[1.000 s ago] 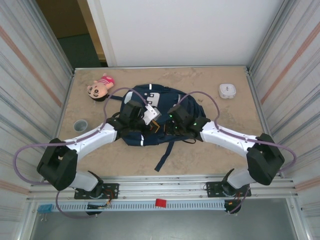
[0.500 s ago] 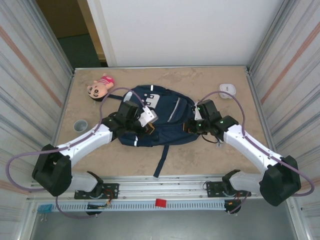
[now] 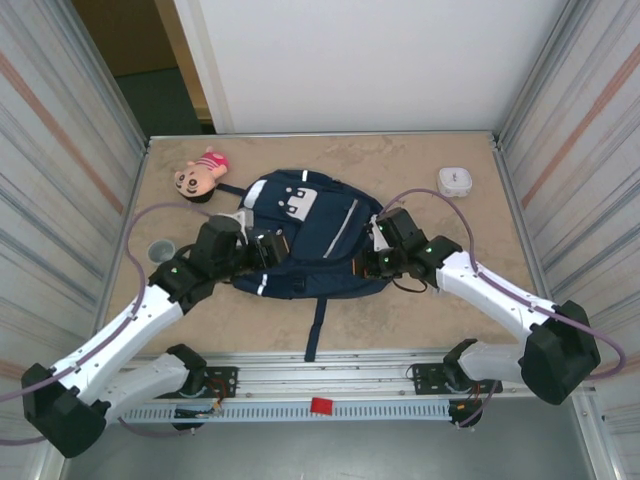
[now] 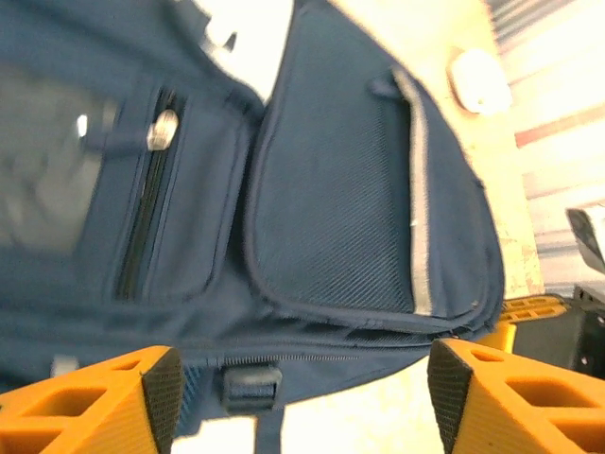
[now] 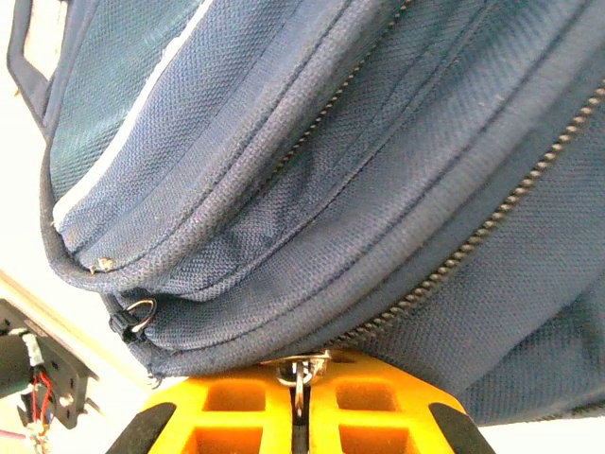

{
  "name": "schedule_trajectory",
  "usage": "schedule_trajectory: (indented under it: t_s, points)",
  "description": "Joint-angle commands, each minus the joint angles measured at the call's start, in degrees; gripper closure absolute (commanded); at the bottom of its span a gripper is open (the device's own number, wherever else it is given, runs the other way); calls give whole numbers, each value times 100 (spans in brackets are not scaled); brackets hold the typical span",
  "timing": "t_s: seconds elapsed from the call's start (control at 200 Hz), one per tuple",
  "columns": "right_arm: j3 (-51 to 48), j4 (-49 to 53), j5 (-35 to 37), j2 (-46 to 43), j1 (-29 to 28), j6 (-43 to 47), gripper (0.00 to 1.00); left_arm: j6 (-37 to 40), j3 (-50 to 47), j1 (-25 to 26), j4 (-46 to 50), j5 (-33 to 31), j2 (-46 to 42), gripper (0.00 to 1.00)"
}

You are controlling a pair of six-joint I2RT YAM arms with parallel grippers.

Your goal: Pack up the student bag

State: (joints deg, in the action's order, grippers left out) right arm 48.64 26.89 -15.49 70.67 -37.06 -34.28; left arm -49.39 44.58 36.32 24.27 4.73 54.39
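The student bag point(image 3: 305, 235) lies flat mid-counter point(image 3: 400, 160), front up. Your left tool point(image 4: 302, 374) hovers spread and empty over its front pocket point(image 4: 350, 208) — your right tool point(image 5: 301, 383) pinches a zipper pull point(image 5: 301, 364) at the bag's edge, likely to work the zip.

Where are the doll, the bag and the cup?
doll point(image 3: 191, 180): top view, its face.
bag point(image 3: 320, 238): top view, its front panel.
cup point(image 3: 160, 249): top view, its opening.

Beige tabletop point(image 3: 420, 160) between corrugated metal walls point(image 3: 60, 150).
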Motion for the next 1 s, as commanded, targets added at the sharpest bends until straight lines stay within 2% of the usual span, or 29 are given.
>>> schedule_trajectory:
  t_s: [0.0,0.08,0.231,0.356,0.506,0.676,0.777,0.887,0.997]
  points:
    - [-154,-410,-130,-31,-125,-193,100,-1637,-363,291,194,-267,32,28]
    - [-128,-382,-18,3,-272,-184,100,-1960,-605,423,191,-340,67,27]
    - [-128,-482,17,50,-532,-373,100,-2187,-1106,400,-750,-765,119,26]
    - [-195,-641,120,85,-914,-673,100,-2109,-1272,33,-1587,-630,510,27]
    - [-165,-781,394,222,-1321,-946,100,-1536,-1042,-522,-2119,-230,1213,27]
    - [207,-966,622,704,-1694,-1063,100,-726,-372,-1381,-2323,318,1916,28]
    - [595,-1090,632,1115,-1735,-899,100,-210,380,-1866,-1950,735,2322,29]
    - [1199,-957,670,1592,-1735,-614,100,95,963,-1920,-1377,1004,2400,29]
    - [1531,-983,586,1882,-1754,-578,100,-497,713,-1889,-1216,1233,1981,28]
